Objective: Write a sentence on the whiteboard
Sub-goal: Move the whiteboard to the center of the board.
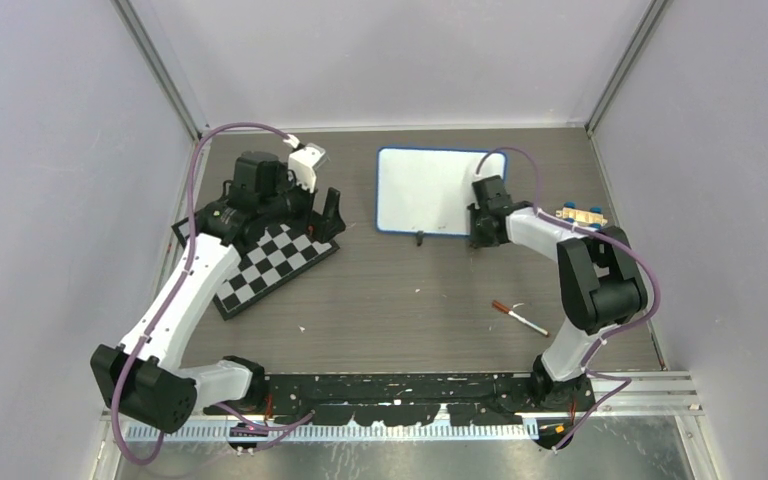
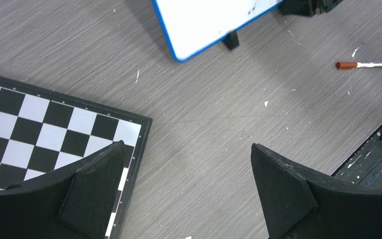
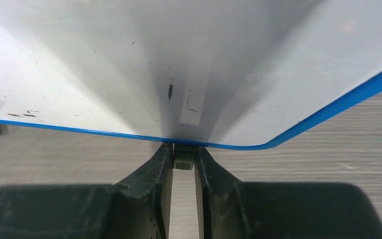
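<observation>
The whiteboard with its blue frame lies at the table's far middle. Its surface is blank apart from a few faint specks, and no sentence shows on it. My right gripper is at the board's near right edge, shut on a small clip foot under the frame. The other black foot shows at the near edge. A marker with a brownish-red cap lies loose on the table, also in the left wrist view. My left gripper is open and empty above the chessboard's corner.
A black-and-white chessboard lies at the left, under my left arm, and also shows in the left wrist view. A small beige object sits by my right arm's elbow. Grey walls close in the far and side edges.
</observation>
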Controlling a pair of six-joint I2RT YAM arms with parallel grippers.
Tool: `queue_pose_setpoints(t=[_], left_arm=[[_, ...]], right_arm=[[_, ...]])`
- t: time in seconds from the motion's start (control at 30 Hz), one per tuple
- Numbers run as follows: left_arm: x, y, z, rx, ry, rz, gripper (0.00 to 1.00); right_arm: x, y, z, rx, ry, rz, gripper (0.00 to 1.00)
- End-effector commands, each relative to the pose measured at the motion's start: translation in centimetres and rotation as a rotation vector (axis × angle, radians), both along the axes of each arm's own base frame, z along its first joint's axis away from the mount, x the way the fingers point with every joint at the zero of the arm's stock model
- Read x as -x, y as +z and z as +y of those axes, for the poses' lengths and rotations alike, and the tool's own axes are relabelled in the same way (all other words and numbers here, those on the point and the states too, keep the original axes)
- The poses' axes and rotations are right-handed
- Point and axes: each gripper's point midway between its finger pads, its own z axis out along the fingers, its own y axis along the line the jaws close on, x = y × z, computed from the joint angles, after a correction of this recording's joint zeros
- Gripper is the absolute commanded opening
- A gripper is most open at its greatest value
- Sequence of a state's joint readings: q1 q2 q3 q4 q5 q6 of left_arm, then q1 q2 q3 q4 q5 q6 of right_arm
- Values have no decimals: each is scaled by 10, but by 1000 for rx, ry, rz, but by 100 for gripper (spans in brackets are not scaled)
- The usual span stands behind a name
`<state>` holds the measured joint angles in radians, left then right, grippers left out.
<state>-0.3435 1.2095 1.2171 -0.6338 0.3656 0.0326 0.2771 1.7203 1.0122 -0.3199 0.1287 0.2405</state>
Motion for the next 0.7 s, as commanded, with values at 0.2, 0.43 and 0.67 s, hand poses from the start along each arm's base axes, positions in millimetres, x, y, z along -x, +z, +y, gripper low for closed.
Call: queue_pose_setpoints(t=[0.2,0.43,0.67], left_arm=[[3,51,18,112,75,-41,100],[2,63,26,136,103,-34,100],[-2,58,27,129,107,-23,100]], right_arm=[[65,6,90,-29,399,56,0],[79,11,115,4,510,49,0],[89,14,117,42,553,68,8]])
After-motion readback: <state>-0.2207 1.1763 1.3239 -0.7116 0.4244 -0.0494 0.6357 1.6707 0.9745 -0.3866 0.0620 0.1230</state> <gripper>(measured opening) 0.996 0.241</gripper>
